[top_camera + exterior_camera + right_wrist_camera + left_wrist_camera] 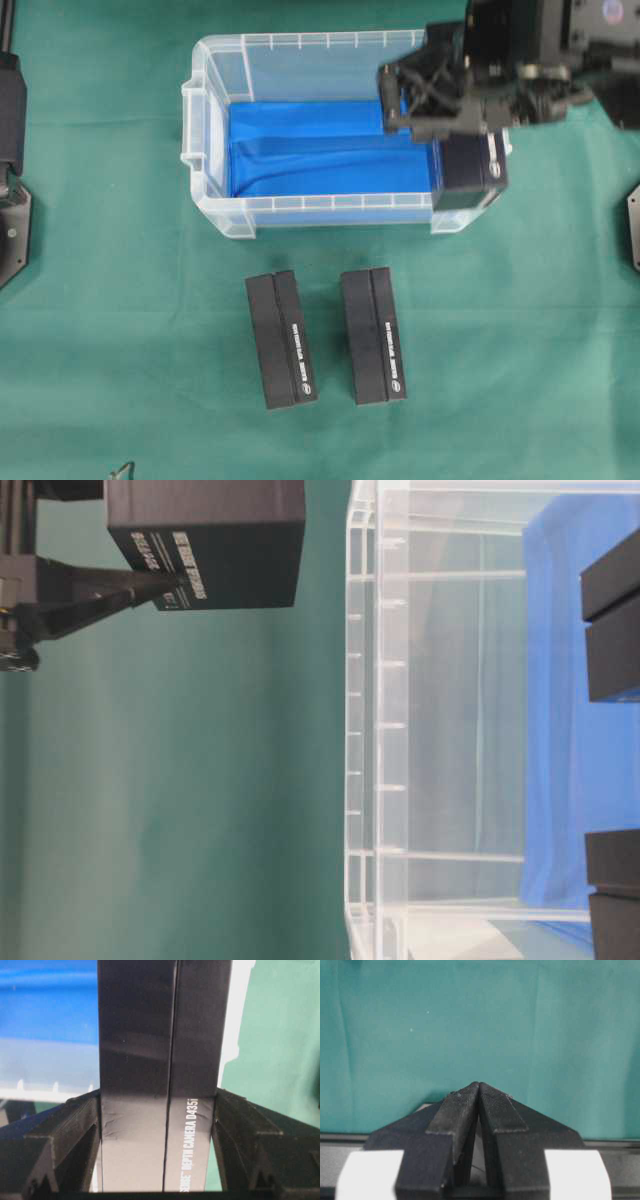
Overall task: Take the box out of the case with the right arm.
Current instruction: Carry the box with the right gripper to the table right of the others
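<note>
The case (300, 206) is a clear plastic bin with a blue lining (320, 150) on its floor, and no box shows on that lining. A black box (472, 170) with white lettering hangs in the air over the case's front right corner, with my right gripper (445, 110) shut on it. In the right wrist view the box (162, 1060) fills the gap between both fingers (65, 1130). The table-level view is turned sideways and shows the box (210, 540) lifted clear of the case's rim (360, 720). My left gripper (479, 1086) is shut on nothing over bare green cloth.
Two more black boxes (281, 340) (373, 335) lie side by side on the green cloth in front of the case. The left arm's base (10, 150) sits at the left edge. A black mount (632, 225) is at the right edge.
</note>
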